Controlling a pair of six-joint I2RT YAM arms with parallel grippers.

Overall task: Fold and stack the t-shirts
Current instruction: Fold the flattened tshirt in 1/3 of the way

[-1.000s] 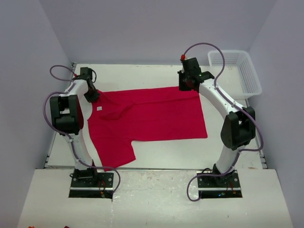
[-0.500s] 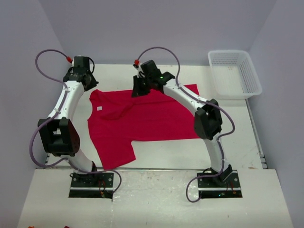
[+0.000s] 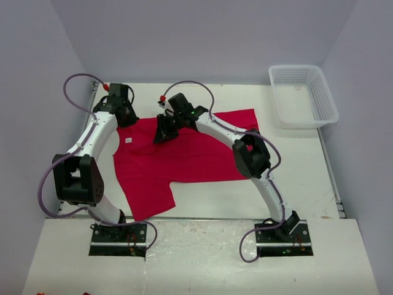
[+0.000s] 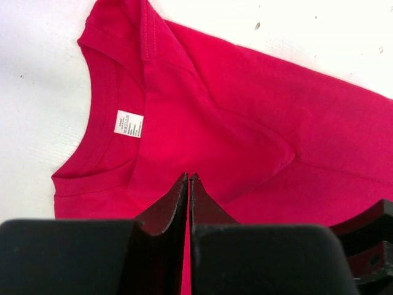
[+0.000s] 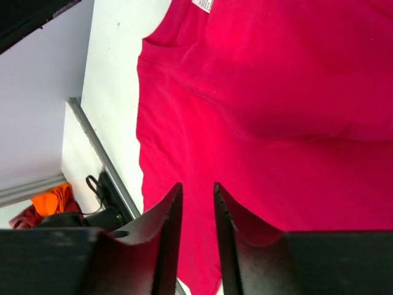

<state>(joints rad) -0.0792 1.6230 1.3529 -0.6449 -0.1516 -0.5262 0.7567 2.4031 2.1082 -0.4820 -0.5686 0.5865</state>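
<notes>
Jaws pressed together on the left gripper (image 4: 188,179), nothing between them, over the collar in the upper left of the top view. Right gripper (image 5: 198,189) shows a narrow gap, empty, over the t-shirt (image 3: 202,153). Shirt lies spread on the table (image 3: 295,178), centre frame, white label (image 4: 128,123) showing. Basket (image 3: 304,95) sits upper right.

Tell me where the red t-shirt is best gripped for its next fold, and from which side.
Probably the near sleeve of the t-shirt: it juts out flat toward the near edge of the table, its hem lying free. Pinch that hem from above, coming in from the near-left side.
</notes>
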